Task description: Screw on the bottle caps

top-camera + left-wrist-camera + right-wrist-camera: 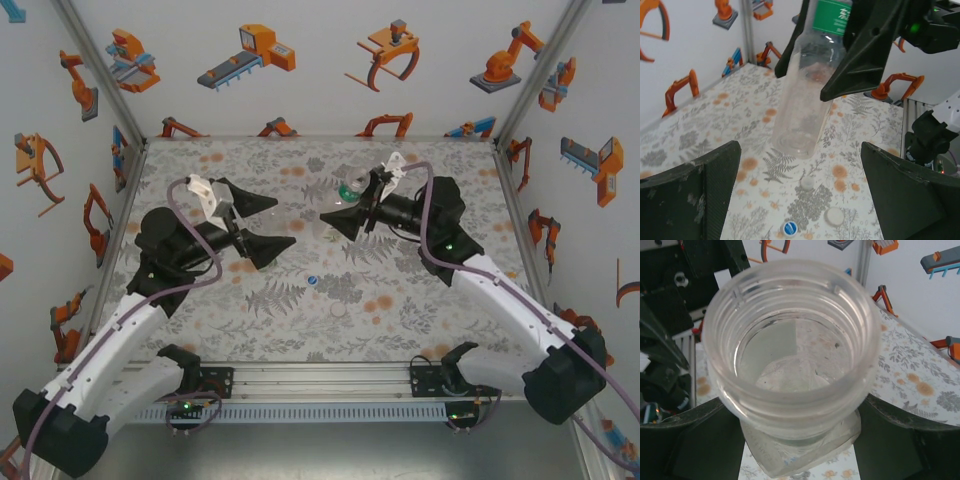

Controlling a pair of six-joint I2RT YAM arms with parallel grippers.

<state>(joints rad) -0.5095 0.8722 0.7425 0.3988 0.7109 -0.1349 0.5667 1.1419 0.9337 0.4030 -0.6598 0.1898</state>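
The right pincer (800, 85) grips an uncapped clear bottle (801, 125), the left pincer (287, 224) gapes wide and empty, and a blue cap (790, 228) lies on the tabletop (715, 125).

In the left wrist view the bottle (800, 115) is running off the frame at twelve o'clock, neck cut away, and the right gripper (799, 86) is covering part of its green label (832, 17). From above, that gripper is hiding part of it; toward six o'clock the blue cap (312, 281) and a pale cap (338, 310) are showing as mere specks. In the right wrist view its blurred rim (790, 405) is masking the body below.
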